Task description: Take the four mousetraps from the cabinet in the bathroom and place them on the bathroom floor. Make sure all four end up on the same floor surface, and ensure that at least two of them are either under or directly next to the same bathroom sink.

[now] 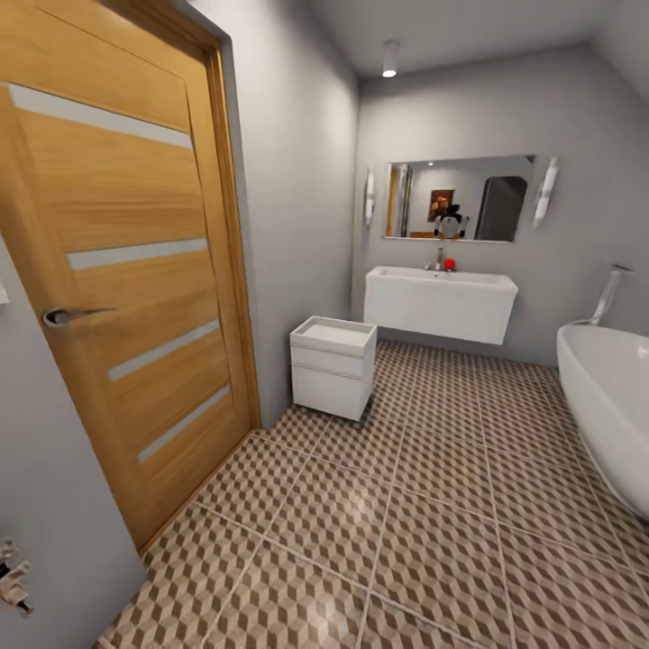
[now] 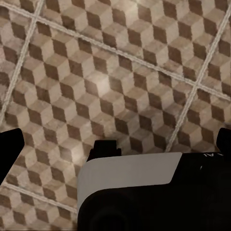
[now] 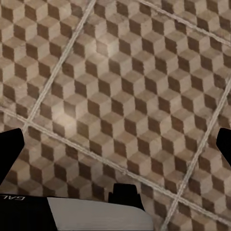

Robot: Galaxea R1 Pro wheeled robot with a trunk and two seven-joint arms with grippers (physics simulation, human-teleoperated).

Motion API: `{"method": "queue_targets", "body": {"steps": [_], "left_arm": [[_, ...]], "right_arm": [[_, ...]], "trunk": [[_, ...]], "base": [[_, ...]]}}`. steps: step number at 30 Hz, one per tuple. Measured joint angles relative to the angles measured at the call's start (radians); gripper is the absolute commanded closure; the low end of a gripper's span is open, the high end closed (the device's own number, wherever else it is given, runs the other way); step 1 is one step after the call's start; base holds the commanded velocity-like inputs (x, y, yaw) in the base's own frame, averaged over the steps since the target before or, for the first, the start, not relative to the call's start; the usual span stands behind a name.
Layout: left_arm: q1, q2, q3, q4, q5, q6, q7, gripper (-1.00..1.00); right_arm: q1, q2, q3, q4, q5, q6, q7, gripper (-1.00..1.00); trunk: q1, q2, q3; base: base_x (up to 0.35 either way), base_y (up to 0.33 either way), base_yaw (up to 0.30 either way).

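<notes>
The mousetraps and the cabinet are out of view. The bathroom floor (image 1: 406, 505) of brown, beige and white cube-pattern tiles stretches ahead of me. The white wall-hung sink (image 1: 440, 302) with its chrome faucet hangs on the far wall under a mirror. Over bare tiles (image 2: 110, 82), my left gripper (image 2: 115, 139) is open, its dark fingertips (image 2: 9, 144) far apart with nothing between them. My right gripper (image 3: 115, 147) is also open and empty above the tiles (image 3: 125, 96).
A wooden door (image 1: 126, 270) with a metal handle stands close on the left. A low white drawer unit (image 1: 332, 365) sits by the left wall before the sink. A white bathtub (image 1: 608, 397) bulges in from the right. A small red object (image 1: 449, 264) rests on the sink.
</notes>
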Motion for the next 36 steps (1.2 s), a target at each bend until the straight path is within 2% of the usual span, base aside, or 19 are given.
{"method": "queue_targets", "body": {"steps": [8,10,16,36], "left_arm": [[0.000,-0.003,0.000,0.045,0.001,-0.001,0.000,-1.00],[0.000,-0.002,0.000,0.073,0.000,-0.002,-0.001,-1.00],[0.000,-0.003,0.000,0.086,0.000,-0.002,-0.001,-1.00],[0.000,-0.011,0.002,0.133,0.004,-0.002,-0.001,-1.00]], "right_arm": [[0.000,0.003,0.002,0.069,0.001,-0.003,0.004,-1.00],[0.000,0.020,0.002,0.080,0.002,-0.002,0.005,-1.00],[0.000,0.031,0.001,0.088,0.004,-0.003,0.003,-1.00],[0.000,0.032,0.001,0.093,-0.001,-0.006,-0.001,-1.00]], "trunk": [[0.000,0.000,0.000],[0.000,0.000,0.000],[0.000,0.000,0.000],[0.000,0.000,0.000]], "base": [[0.000,0.000,0.288],[0.000,0.000,0.288],[0.000,0.000,0.288],[0.000,0.000,0.288]]}}
